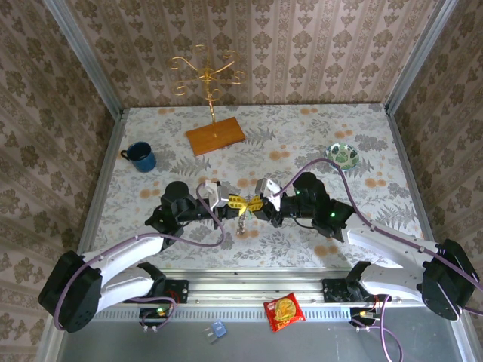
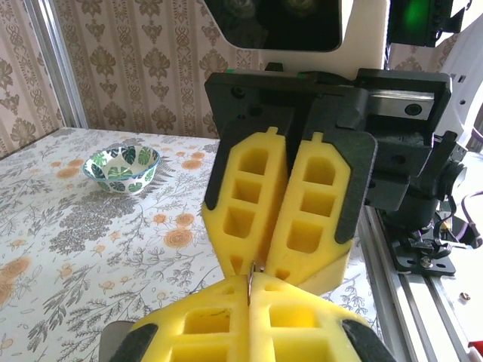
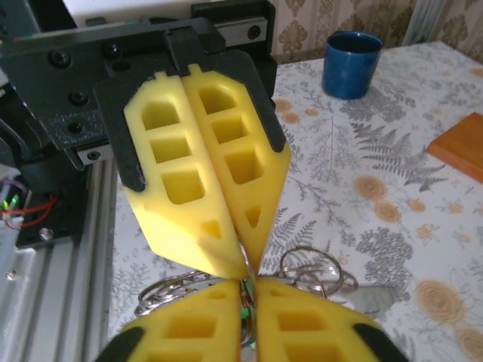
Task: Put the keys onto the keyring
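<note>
Floral-cloth table, patterned wallpaper on three sides. Left gripper and right gripper meet tip to tip over the table centre, raised off the cloth.

Left gripper: yellow foam fingers pressed together, with the thin wire of the keyring nipped in the seam. Right gripper: fingers also pressed together, with the same wire running from its seam up into the left's tips. A green speck sits in that seam, too small to say if it's the green key. Keyring mostly hidden by foam, full loop not traceable.

Keys dangle as a small bunch right under the meeting point. Can't tell which key is which, or whether they touch the cloth. In the right wrist view, several small metal rings bunch just beyond and below the tips, with a blurred silvery flat piece beside them.

Further out:
- blue mug, far left
- wooden base carrying the gold branching stand, back centre
- green-patterned bowl, back right

All are well apart from the grippers. Red snack packet and a small blue item lie on the grey ledge in front of the arm bases.
</note>
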You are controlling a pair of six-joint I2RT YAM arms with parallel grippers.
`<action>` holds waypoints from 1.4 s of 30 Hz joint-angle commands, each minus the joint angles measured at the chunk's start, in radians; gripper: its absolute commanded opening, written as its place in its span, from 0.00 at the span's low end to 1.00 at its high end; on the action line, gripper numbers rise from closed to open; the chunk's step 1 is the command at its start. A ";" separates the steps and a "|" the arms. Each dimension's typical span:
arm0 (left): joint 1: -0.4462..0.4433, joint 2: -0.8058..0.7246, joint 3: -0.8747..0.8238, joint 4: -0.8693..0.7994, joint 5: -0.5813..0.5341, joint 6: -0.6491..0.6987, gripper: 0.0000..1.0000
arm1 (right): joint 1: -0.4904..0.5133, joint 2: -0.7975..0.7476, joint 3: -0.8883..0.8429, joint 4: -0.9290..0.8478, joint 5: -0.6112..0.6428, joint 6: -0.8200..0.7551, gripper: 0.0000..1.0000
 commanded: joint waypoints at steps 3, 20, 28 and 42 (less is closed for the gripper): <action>-0.008 -0.008 -0.012 0.063 0.012 -0.017 0.04 | 0.007 0.011 0.000 0.058 -0.016 0.005 0.00; -0.008 -0.074 0.087 -0.413 -0.033 0.304 0.28 | 0.014 0.045 0.173 -0.321 -0.002 -0.232 0.00; -0.008 -0.053 0.119 -0.440 -0.009 0.329 0.22 | 0.048 0.105 0.287 -0.491 0.034 -0.350 0.00; -0.002 -0.065 0.090 -0.330 0.041 0.272 0.00 | -0.004 -0.001 0.174 -0.278 -0.049 -0.190 0.30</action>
